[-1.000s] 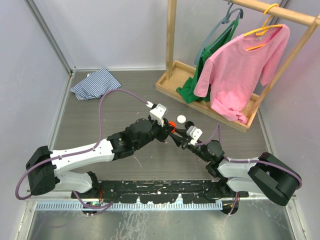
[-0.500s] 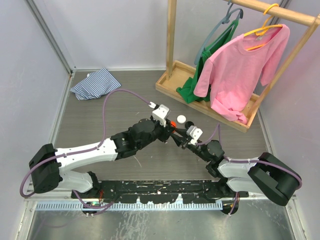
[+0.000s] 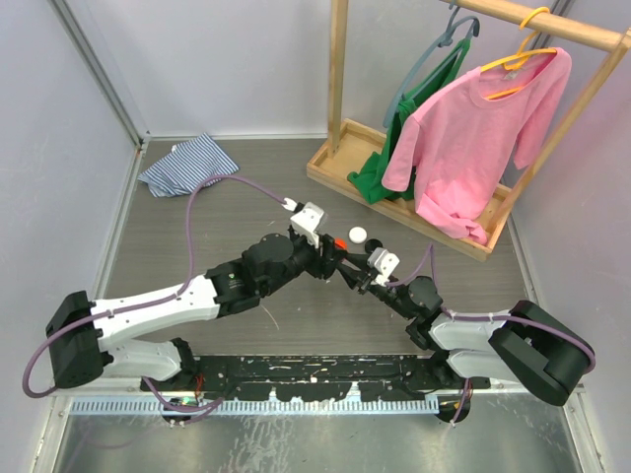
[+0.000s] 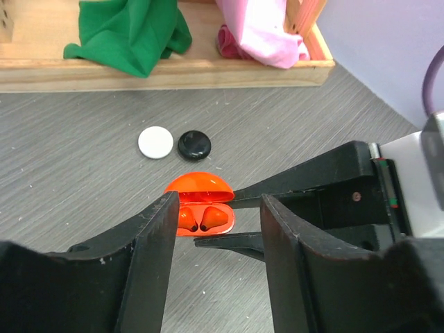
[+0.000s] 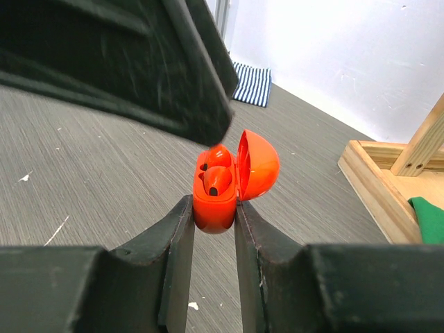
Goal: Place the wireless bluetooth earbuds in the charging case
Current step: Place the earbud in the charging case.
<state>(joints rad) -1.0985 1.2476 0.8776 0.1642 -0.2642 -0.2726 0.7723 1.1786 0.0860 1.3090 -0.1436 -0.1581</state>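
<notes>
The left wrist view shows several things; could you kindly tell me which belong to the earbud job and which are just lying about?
Job: open orange charging case, two earbuds seated in it, right gripper clamping the case, left gripper open near it.
Lying about: white puck, black puck, green garment, pink shirt, wooden rack base.

charging case [image 4: 198, 186]: glossy red-orange | earbuds [image 4: 202, 219]: red-orange, dark tips | white puck [image 4: 155, 143], black puck [image 4: 195, 144]: plain | table [image 4: 83, 180]: grey wood-grain | cloth [image 3: 187, 165]: blue-white stripes | shirt [image 3: 473, 138]: pink | garment [image 4: 132, 31]: green | rack [image 4: 166, 73]: pale wood | left arm [image 3: 158, 305]: white links, black joints
</notes>
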